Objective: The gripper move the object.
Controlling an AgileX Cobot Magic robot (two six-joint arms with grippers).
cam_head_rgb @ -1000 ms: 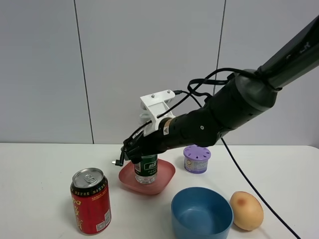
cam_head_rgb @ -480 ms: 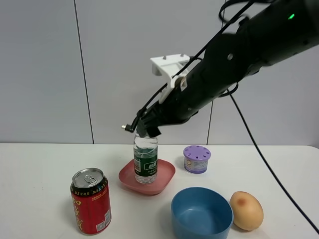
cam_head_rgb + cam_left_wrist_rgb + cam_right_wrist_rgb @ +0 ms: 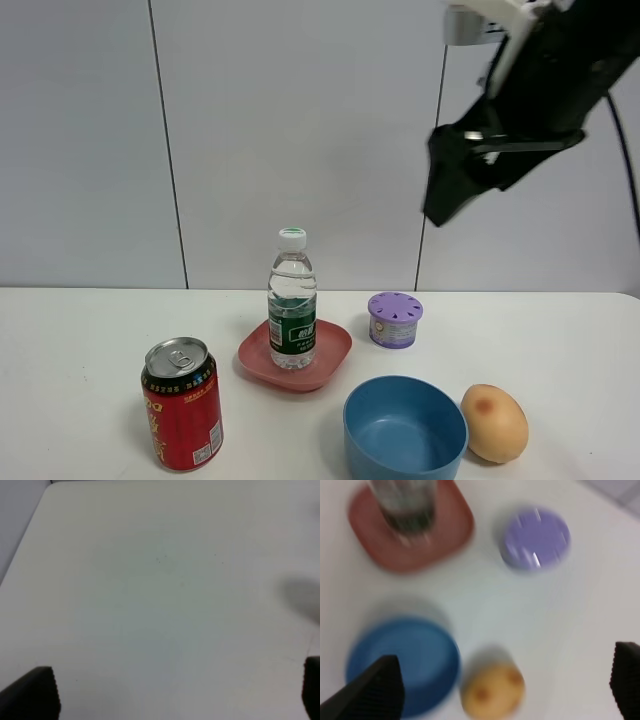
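Observation:
The clear water bottle [image 3: 292, 300] with a white cap and dark green label stands upright on a pink plate [image 3: 331, 352] at mid-table. It shows blurred in the right wrist view [image 3: 402, 502]. My right gripper [image 3: 446, 198] hangs high at the upper right, well clear of the bottle. It is open and empty, and its fingertips stand far apart in the right wrist view [image 3: 502, 680]. My left gripper [image 3: 172, 690] is open and empty over bare white table. It does not show in the exterior view.
A red soda can [image 3: 182, 403] stands front left. A purple-lidded container [image 3: 395, 320] sits right of the plate. A blue bowl [image 3: 405, 425] and a tan egg-shaped object [image 3: 494, 422] sit front right. The table is white, with a grey panelled wall behind.
My right gripper let go of the bottle, which stays upright on the pink plate. The arm rose and swung away to the upper right.

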